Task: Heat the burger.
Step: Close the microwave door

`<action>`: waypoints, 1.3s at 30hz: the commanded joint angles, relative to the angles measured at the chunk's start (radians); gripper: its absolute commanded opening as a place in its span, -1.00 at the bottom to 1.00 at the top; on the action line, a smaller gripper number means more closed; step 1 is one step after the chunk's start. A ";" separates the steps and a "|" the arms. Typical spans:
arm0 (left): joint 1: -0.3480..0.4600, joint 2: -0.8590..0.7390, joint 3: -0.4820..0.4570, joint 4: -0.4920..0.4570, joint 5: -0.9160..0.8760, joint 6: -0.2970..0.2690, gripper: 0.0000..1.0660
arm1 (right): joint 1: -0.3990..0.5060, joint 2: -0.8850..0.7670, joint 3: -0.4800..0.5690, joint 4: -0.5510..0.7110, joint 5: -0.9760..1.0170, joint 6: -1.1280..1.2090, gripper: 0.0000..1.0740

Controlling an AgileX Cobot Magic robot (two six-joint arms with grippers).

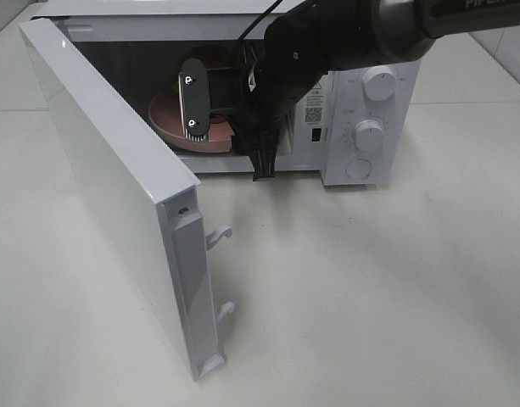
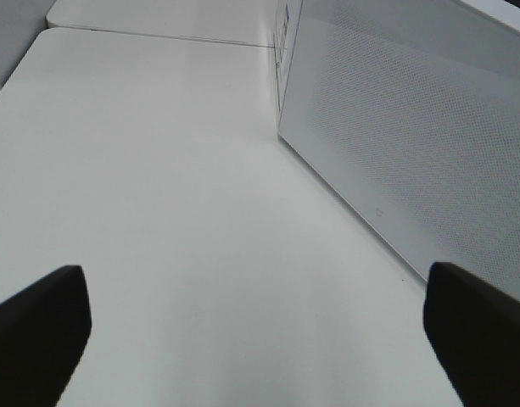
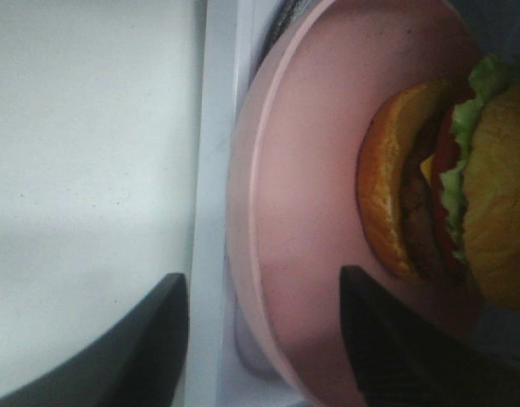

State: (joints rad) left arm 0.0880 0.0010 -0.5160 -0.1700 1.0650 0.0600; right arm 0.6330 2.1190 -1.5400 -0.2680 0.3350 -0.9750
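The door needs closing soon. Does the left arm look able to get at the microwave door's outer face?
Likely yes: the left gripper hangs open over the table, and the microwave door stands swung out just ahead of it, nothing between.
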 commanded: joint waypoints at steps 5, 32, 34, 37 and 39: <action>0.001 -0.001 0.000 -0.008 0.004 -0.002 0.88 | -0.004 -0.056 0.075 -0.006 -0.059 0.041 0.54; 0.001 -0.001 0.000 -0.008 0.004 -0.002 0.88 | -0.075 -0.401 0.426 -0.034 -0.027 0.474 0.44; 0.001 -0.001 0.000 -0.008 0.004 -0.002 0.88 | -0.075 -0.436 0.460 -0.038 -0.019 0.519 0.41; 0.001 -0.001 0.000 -0.008 0.004 -0.002 0.88 | -0.075 -0.485 0.504 -0.038 -0.007 0.598 0.41; 0.001 -0.001 0.000 -0.008 0.004 -0.002 0.88 | -0.075 -0.504 0.518 -0.038 -0.006 0.624 0.41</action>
State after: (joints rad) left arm 0.0880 0.0010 -0.5160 -0.1700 1.0650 0.0600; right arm 0.5610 1.6310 -1.0270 -0.2970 0.3230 -0.3820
